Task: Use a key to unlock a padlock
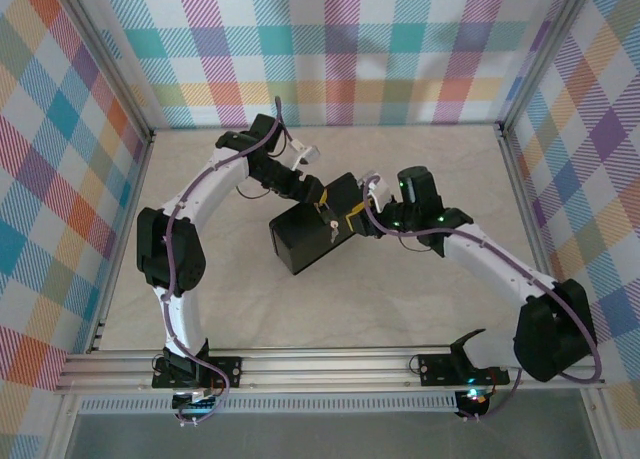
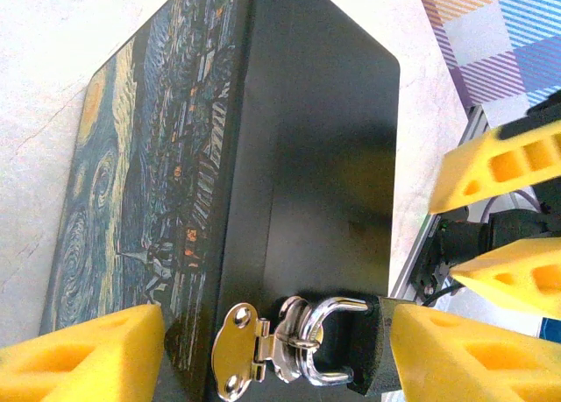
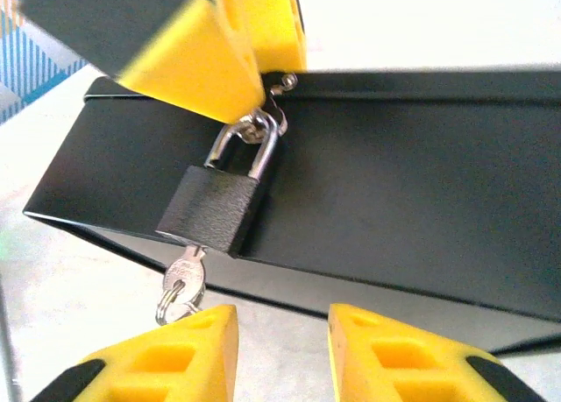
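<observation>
Scene: I worked at a dark box [image 1: 305, 241] lying on the table [image 1: 420, 309], with both arms meeting at its latched edge.
Padlock: The padlock [image 3: 215, 205] hung from the hasp [image 2: 241, 349] on the box's front wall. Its shackle [image 3: 266, 157] passed through the hasp's loop and was seated in the body at both legs.
Key: The key [image 3: 186, 272] sat in the keyhole at the bottom of the padlock's body, with its ring [image 3: 166, 310] dangling beneath.
Left gripper: My left gripper [image 2: 272, 358] stood wide, straddling the hasp and the padlock, with one finger touching the padlock's body. It seemed to steady the lock rather than clamp it, though the other finger's contact lay at the frame's edge.
Right gripper: My right gripper [image 3: 280, 349] stood narrowly parted just below the key, with nothing between its fingers. The ring lay just above one fingertip.
Done: The key was inserted and the padlock was braced against the box.
Left to do: I judged the lock not yet opened, since the shackle was closed. I had to grasp the key's head, turn it, let the shackle spring free, and lift it out of the hasp.
Progress: Roughly midway, by my reckoning.
</observation>
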Available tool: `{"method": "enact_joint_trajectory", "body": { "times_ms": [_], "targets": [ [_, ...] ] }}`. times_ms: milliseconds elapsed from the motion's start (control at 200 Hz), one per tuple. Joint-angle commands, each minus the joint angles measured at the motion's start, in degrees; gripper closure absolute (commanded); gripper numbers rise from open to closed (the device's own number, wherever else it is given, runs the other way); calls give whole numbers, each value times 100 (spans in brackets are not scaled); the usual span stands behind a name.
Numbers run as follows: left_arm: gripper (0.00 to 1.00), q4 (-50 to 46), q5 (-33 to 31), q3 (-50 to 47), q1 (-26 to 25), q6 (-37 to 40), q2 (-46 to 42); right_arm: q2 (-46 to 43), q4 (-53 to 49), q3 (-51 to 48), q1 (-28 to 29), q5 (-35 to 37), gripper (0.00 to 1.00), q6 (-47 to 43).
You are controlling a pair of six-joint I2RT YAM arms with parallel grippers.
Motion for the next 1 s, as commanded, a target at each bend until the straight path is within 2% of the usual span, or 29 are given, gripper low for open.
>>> {"method": "enact_joint_trajectory", "body": {
  "times_ms": [0, 255, 505, 995],
  "targets": [
    [32, -64, 212, 34, 26, -88, -275, -535, 545, -383, 297, 186, 67, -1034],
    [30, 301, 24, 36, 106, -584, -401, -708, 1122, -796, 1192, 1218, 65, -2353],
    [30, 266, -84, 90, 132, -617, -433, -362, 1720, -895, 1574, 2484, 67, -3050],
    [31, 266, 3, -26, 185, -547, -462, -114, 2074, -1003, 1583, 2456, 69, -3434]
  ]
}}
